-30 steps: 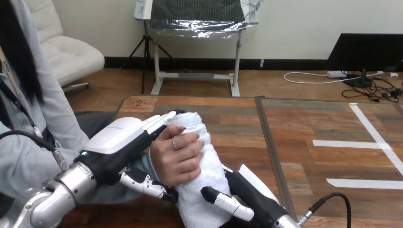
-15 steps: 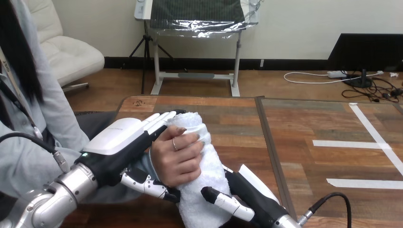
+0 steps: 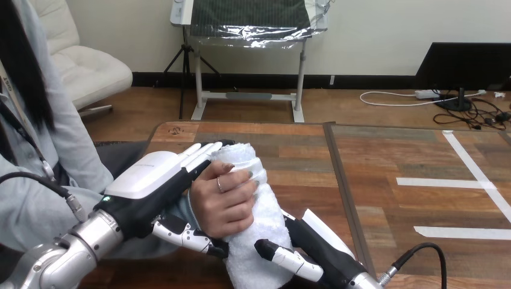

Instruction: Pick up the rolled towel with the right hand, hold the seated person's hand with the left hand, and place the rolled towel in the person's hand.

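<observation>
broadly, the handover is judged nearly done. over the wooden table [image 3: 373, 156], near its left end, the left hand [image 3: 150, 177] is laid along the thumb side of the person's hand [image 3: 223, 205], its fingers stretched behind the towel's top and its thumb tucked underneath, so that hand is clasped between them. the rolled towel [image 3: 256, 235] is stood roughly upright, off the table, and is gripped round its middle by the person's hand, whose fingers are wrapped across its front. lower down, the towel is also grasped by the right hand [image 3: 313, 253], with the thumb [image 3: 283, 256] pressed across the towel's front and the palm set against its right side. picking up, holding and placing are thus taken as achieved; what is left is judged to be the opening of the right hand and its withdrawal, with the left hand's clasp let go after. the right hand's fingers are hidden behind the towel, the towel's bottom end is cut off by the lower edge, and the person's palm is covered.
</observation>
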You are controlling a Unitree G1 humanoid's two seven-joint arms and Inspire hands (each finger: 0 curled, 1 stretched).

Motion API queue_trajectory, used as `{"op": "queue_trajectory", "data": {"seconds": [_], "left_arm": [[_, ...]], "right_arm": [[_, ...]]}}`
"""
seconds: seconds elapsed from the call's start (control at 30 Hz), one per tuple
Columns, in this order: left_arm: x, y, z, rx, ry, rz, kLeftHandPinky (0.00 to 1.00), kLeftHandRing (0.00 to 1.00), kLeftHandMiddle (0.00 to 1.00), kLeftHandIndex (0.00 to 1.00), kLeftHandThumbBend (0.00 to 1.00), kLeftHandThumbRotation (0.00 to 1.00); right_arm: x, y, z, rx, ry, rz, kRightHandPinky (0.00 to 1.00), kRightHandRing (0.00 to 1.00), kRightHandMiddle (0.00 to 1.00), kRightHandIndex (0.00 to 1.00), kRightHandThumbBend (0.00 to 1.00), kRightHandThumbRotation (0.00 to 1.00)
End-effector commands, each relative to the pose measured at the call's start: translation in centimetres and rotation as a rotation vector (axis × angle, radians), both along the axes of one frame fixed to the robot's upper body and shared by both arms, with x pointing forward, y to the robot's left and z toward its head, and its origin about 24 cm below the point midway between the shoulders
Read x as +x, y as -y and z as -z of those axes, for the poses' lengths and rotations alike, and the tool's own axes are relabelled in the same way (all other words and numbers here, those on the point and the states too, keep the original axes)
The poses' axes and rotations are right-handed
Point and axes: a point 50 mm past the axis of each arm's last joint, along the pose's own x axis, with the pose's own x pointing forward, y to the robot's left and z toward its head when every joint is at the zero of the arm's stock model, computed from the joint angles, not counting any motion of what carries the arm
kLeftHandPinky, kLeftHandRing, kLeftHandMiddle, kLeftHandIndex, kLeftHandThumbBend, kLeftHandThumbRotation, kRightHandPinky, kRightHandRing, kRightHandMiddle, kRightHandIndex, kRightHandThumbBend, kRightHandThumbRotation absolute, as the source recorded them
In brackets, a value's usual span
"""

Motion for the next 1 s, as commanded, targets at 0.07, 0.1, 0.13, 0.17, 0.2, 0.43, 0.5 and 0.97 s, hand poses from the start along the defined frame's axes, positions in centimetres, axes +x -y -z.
{"op": "queue_trajectory", "data": {"seconds": [0.07, 0.1, 0.13, 0.17, 0.2, 0.43, 0.5, 0.97], "left_arm": [[0.2, 0.5, -0.8, -0.109, 0.08, 0.007, 0.97, 1.0, 1.0, 1.0, 1.0, 0.52], [0.1, 0.5, -0.9, -0.125, 0.094, 0.005, 0.97, 1.0, 1.0, 1.0, 1.0, 0.51], [0.1, 0.4, -1.0, -0.136, 0.103, 0.004, 0.97, 1.0, 1.0, 1.0, 1.0, 0.5], [0.1, 0.4, -1.0, -0.151, 0.114, 0.001, 0.97, 1.0, 1.0, 1.0, 1.0, 0.48], [0.1, 0.4, -1.1, -0.159, 0.12, 0.0, 0.97, 1.0, 1.0, 1.0, 1.0, 0.48], [-0.2, 0.1, -1.6, -0.189, 0.187, -0.004, 0.95, 1.0, 1.0, 1.0, 1.0, 0.46], [-0.2, 0.0, -1.8, -0.197, 0.204, -0.002, 0.95, 1.0, 1.0, 1.0, 1.0, 0.46], [-0.9, 0.0, -2.5, -0.248, 0.275, 0.029, 0.95, 1.0, 1.0, 1.0, 1.0, 0.48]], "right_arm": [[-0.7, -0.3, 0.6, -0.037, -0.022, -0.057, 1.0, 1.0, 1.0, 1.0, 1.0, 1.0], [-0.7, -0.3, 0.6, -0.037, -0.022, -0.057, 1.0, 1.0, 1.0, 1.0, 1.0, 1.0], [-0.7, -0.3, 0.6, -0.037, -0.023, -0.057, 1.0, 1.0, 1.0, 1.0, 1.0, 1.0], [-0.7, -0.3, 0.6, -0.038, -0.023, -0.056, 1.0, 1.0, 1.0, 1.0, 1.0, 1.0], [-0.8, -0.3, 0.6, -0.038, -0.023, -0.056, 1.0, 1.0, 1.0, 1.0, 1.0, 1.0], [-0.8, -0.2, 0.8, -0.047, -0.024, -0.056, 1.0, 1.0, 1.0, 1.0, 1.0, 1.0], [-0.8, -0.2, 0.8, -0.049, -0.027, -0.056, 1.0, 1.0, 1.0, 1.0, 1.0, 1.0], [-1.1, -0.3, 1.4, -0.056, -0.066, -0.072, 1.0, 1.0, 1.0, 1.0, 1.0, 1.0]]}}
